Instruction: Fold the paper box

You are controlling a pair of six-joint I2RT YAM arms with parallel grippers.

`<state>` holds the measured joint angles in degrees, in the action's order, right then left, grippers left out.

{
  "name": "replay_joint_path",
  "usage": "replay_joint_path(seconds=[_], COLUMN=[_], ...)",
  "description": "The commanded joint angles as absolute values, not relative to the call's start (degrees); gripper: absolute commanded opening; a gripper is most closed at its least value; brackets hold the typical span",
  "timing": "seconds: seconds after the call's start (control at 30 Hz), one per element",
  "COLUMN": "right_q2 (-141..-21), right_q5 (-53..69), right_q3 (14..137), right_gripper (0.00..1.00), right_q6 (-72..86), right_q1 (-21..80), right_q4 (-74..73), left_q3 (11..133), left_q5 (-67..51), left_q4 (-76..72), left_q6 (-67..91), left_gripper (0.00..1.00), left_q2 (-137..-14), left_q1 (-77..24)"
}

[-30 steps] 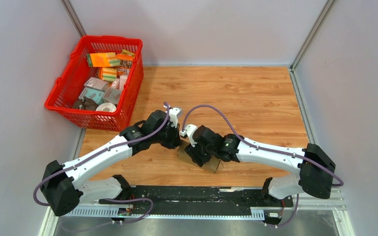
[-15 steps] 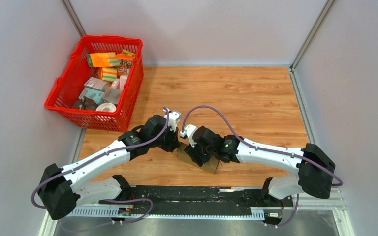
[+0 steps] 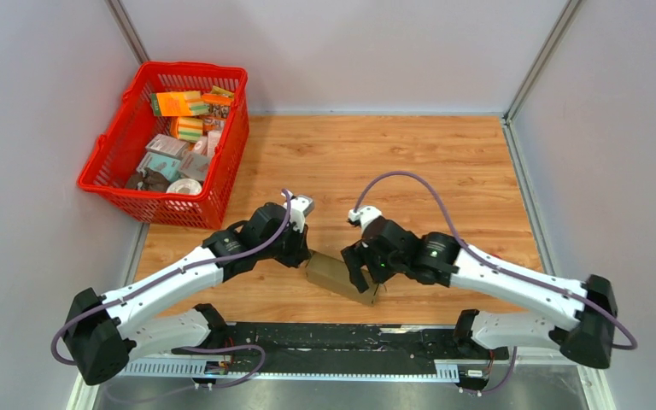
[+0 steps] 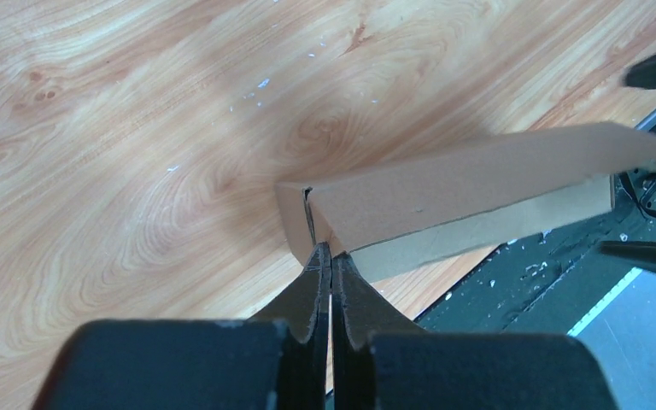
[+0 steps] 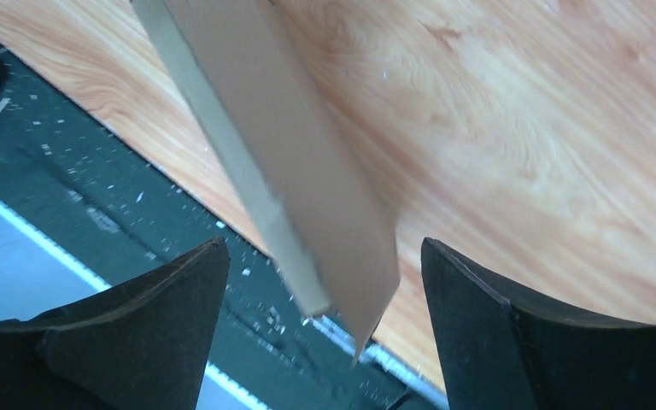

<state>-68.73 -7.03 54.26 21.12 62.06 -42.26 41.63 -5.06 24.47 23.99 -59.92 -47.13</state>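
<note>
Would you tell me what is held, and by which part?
The left fingers pinch the paper box by one end's edge; the right fingers, open, hold nothing.

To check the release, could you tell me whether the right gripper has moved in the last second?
Yes: the right gripper has drawn back rightward, away from the red basket, and opened around the paper box.

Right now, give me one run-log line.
left end effector: shut on end of cardboard carton | right end effector: open, astride its other end, not touching
</note>
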Motion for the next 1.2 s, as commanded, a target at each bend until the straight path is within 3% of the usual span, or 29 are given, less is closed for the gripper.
replay_joint_path(seconds=[0.0,0.2,0.5,0.63,0.7,0.87,1.03,1.17], right_q2=[-60.2,-56.1,-59.0,-60.9,-60.9,-60.9,-62.0,-62.2], right_q5=[-9.5,-9.2,-11.2,-10.3,-9.5,-9.1,-7.8,-6.5], right_q3=[52.7,48.9,50.0,50.8,51.2,52.3,53.6,54.2], right_gripper=[0.86,0.71,0.24,0.11,0.08,0.07,0.00,0.00], right_q6=[31.2,37.3,36.7,36.6,37.1,38.1,38.9,40.6], right_q1=[61.8,61.6,61.6,61.6,61.7,61.6,61.7,61.5], right_q4=[-52.3,-53.2,-52.1,-52.6,-52.5,-52.3,-52.1,-51.4], left_q3=[42.5,42.6,40.3,38.7,38.4,38.3,38.2,38.3], left_q5=[-4.4,-4.1,-3.0,-4.0,-4.4,-2.9,-1.8,-0.9], left_q4=[26.5,26.5,24.4,21.3,20.6,19.9,18.9,19.0], left_q6=[24.9,25.3,28.4,29.8,30.3,30.0,30.0,30.1], left_gripper=[0.00,0.00,0.00,0.10,0.17,0.20,0.15,0.09], left_q2=[-58.8,-58.5,-56.5,-56.2,-56.8,-59.8,-61.6,-61.3], left_q1=[-47.3,-47.3,-48.0,-48.3,-48.5,-49.5,-50.6,-51.4])
